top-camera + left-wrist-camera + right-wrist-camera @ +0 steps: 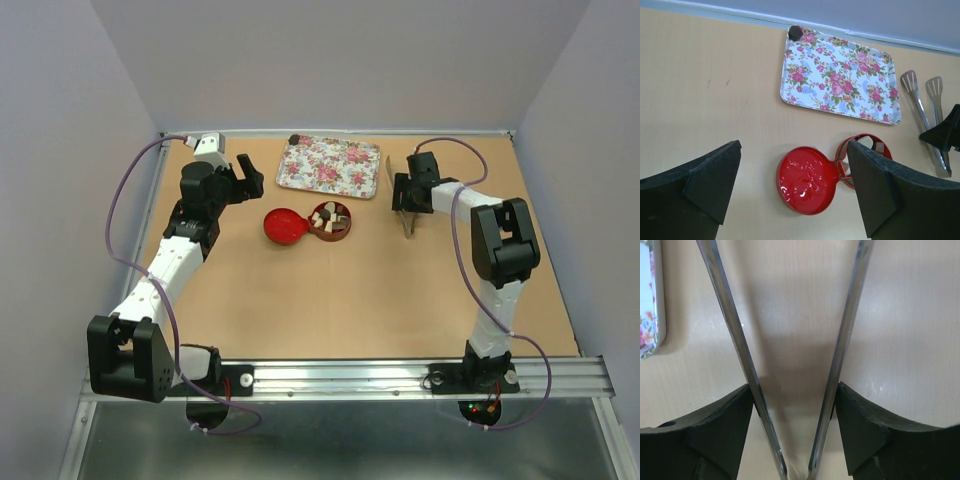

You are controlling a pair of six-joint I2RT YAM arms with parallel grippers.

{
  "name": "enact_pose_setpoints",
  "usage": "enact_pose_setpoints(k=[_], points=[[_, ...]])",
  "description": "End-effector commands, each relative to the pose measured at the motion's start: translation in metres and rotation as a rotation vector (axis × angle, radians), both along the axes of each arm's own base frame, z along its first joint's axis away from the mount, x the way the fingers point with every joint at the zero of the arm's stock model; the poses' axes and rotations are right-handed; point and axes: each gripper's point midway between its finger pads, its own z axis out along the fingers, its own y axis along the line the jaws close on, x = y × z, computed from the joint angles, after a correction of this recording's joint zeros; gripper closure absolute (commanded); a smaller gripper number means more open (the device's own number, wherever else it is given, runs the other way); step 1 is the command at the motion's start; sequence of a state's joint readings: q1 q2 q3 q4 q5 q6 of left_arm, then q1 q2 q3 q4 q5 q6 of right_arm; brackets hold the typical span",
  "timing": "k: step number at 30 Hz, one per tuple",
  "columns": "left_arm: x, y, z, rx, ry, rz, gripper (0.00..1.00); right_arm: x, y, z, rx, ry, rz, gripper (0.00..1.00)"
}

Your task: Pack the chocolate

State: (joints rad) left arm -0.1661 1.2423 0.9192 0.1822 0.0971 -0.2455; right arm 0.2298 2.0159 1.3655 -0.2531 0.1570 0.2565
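Note:
Several chocolate pieces (330, 216), brown and cream, lie in the round red tin (331, 235), which is partly hidden behind a finger in the left wrist view (866, 139). Its red lid (283, 226) (807, 180) lies flat to the tin's left, touching it. One dark chocolate (293, 139) (795, 33) sits at the flowered tray's far left corner. My left gripper (250, 176) (792, 147) hangs open and holds nothing, left of the lid. My right gripper (403, 205) (795, 390) is opening around the metal tongs (407, 228) (740, 340) near their hinge, a pad touching each spread arm.
The pink-flowered tray (330, 165) (840, 75) (647, 300) lies at the back middle of the table, just left of the tongs' heads (922, 115). The tin and lid sit in front of it. White walls close in the tabletop on three sides.

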Motion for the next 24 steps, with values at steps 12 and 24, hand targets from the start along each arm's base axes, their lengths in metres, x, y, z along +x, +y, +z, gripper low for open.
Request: enact_pose_setpoints(k=[12,24], points=[[0.001,-0.002,0.038,-0.036,-0.098,-0.003,0.01,-0.012,-0.008,0.027,-0.011,-0.032,0.008,0.06],[-0.002,-0.002,0.002,-0.104,0.019,0.062,0.01,-0.033,-0.019,0.134,0.007,-0.241,-0.009,0.04]])
